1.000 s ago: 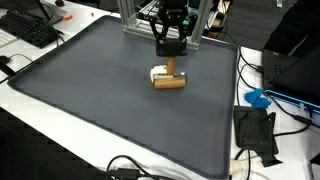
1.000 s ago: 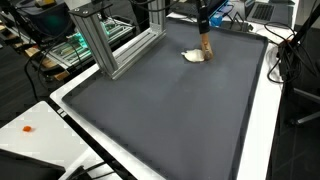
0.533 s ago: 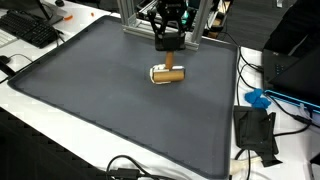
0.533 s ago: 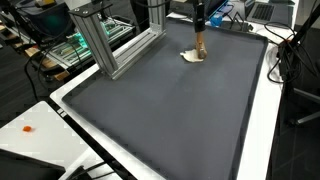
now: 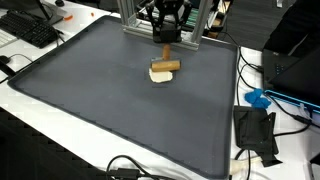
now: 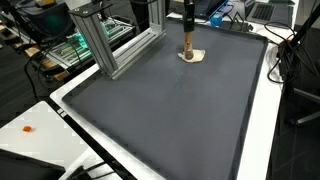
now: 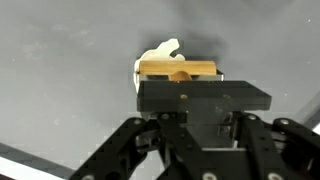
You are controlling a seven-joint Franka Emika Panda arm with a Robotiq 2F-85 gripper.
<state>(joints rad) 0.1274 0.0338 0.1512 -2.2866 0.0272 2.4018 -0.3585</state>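
Where the pincer [image 5: 166,40] hangs over the dark mat [image 5: 100,100], it is clenched on the upright stem of a wooden T-shaped tool [image 7: 177,69], whose crossbar sits straight below it. Just beneath that crossbar, poking out past it in the wrist view, a white lump [image 7: 158,55] lies on the mat; whether the two touch I cannot tell. Behind the pincer stands an aluminium frame [image 6: 105,45]. Well off to one side, a blue object [image 5: 258,98] lies on the white surface [image 5: 30,110].
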